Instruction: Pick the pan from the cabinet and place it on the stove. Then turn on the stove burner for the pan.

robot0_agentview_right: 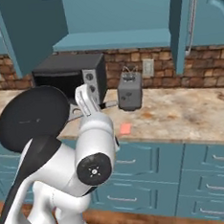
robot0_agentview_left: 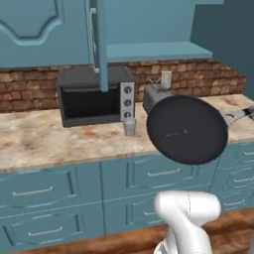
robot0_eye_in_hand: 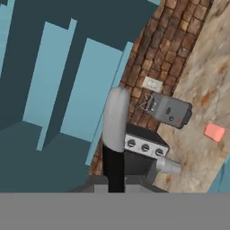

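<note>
We had the pan (robot0_agentview_left: 187, 130) out of the cabinet (robot0_agentview_right: 110, 18) and hanging in the air in front of the counter, its black round tipped up on edge so the base faced the left base camera. The gripper (robot0_agentview_left: 249, 113) was pinched tight partway along the pan's long grey handle at the right edge of that view, which would explain the tilt: held away from its weight, the pan hung off the wrist. In the hand view the handle ran straight up from between the fingertips.

The marbled tan countertop (robot0_agentview_left: 44, 139) carried a black microwave (robot0_agentview_left: 94, 96), a grey toaster (robot0_agentview_right: 130, 93), a small glass (robot0_agentview_left: 129, 126) and a pink sponge (robot0_agentview_right: 126, 128). Behind ran a brick backsplash (robot0_agentview_right: 206, 72); below, teal drawers (robot0_agentview_left: 49, 191). The cabinet doors stood open. No stove was in sight, so we judged the base must drive before any placing.
</note>
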Motion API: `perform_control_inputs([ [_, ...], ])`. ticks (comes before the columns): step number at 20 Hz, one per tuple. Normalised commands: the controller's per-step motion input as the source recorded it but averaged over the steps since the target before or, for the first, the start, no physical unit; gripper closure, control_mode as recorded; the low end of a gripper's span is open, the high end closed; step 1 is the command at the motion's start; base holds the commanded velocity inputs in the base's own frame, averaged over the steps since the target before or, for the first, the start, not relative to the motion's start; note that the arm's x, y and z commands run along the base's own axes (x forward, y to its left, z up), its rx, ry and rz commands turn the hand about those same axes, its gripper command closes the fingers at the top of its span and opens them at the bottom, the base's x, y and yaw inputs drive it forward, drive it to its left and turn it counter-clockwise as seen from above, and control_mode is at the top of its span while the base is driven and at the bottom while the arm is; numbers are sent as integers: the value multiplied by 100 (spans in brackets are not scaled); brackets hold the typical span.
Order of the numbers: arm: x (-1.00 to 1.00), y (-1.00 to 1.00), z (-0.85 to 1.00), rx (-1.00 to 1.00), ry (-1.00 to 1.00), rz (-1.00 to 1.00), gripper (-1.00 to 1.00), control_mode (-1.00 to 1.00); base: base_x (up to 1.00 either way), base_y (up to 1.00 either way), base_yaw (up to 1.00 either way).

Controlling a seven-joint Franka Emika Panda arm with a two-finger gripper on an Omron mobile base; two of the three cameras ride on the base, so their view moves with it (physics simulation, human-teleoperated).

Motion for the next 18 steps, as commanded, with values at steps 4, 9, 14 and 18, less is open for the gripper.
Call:
perform_control_inputs([
  [4,0,0,0,0,0,0,100,100,-59,44,5],
  [9,0,0,0,0,0,0,100,100,-66,58,5],
  [14,0,0,0,0,0,0,100,100,-51,81,7],
  [18,0,0,0,0,0,0,100,100,-25,96,7],
])
